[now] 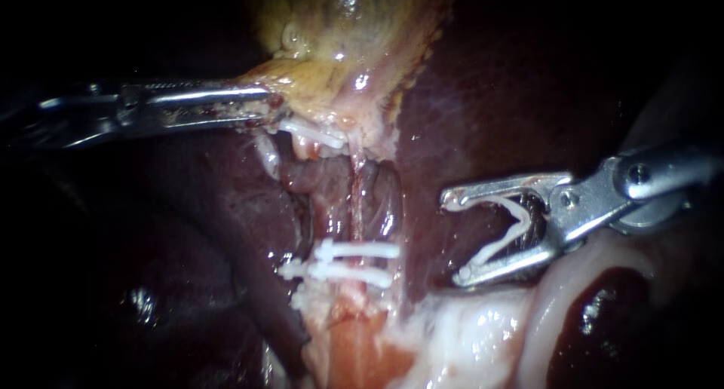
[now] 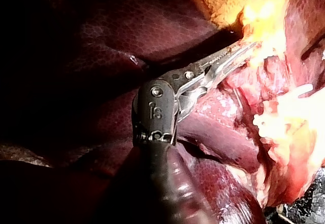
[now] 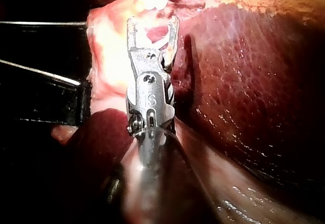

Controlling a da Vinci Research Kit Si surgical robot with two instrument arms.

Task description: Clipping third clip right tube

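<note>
Left instrument (image 1: 264,104): jaws clenched on the lower edge of the gallbladder (image 1: 339,35); the left wrist view shows the same, with the jaws (image 2: 242,50) closed and their tips in yellow tissue. Right instrument (image 1: 452,240): jaws spread wide over the liver (image 1: 513,80), cradling a loaded clip (image 1: 475,204), a white V whose two legs lie one along each jaw, with its hinge deep in the throat. No tissue is inside this clip. Right wrist view: right jaws (image 3: 152,21) apart, pale tissue ahead of their tips. The tube (image 1: 357,200), a thin pink strand, runs across the line of the right jaws. It is ahead of their open mouth, near but apart from both tips. Cannot tell from these views whether this is the right tube. Two clips already sit across the tissue there: lower clip A (image 1: 358,250) and lower clip B (image 1: 343,274), close together and ahead of the lower right jaw tip. An upper clip (image 1: 317,136) lies just beyond and under the left jaw tips.
</note>
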